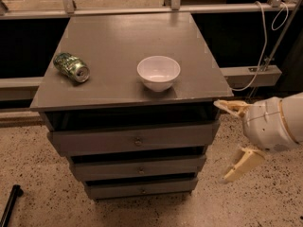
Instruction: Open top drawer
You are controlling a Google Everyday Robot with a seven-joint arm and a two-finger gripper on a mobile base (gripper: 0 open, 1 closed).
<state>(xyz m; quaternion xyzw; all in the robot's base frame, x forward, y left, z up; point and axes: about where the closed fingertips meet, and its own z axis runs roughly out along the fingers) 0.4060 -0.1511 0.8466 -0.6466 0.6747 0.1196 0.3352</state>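
The top drawer is a wide grey front just under the cabinet top, with a small round metal knob at its centre. A dark gap shows above its front. Two narrower-looking grey drawers sit below it. My gripper is at the right of the cabinet, level with the top drawer's right end and clear of it. Its two cream fingers are spread wide apart, one near the cabinet top's corner, one lower over the floor. It holds nothing.
On the grey cabinet top a white bowl stands near the front middle and a green can lies on its side at the left. A rail and a white cable run behind. A black rod lies on the speckled floor at the lower left.
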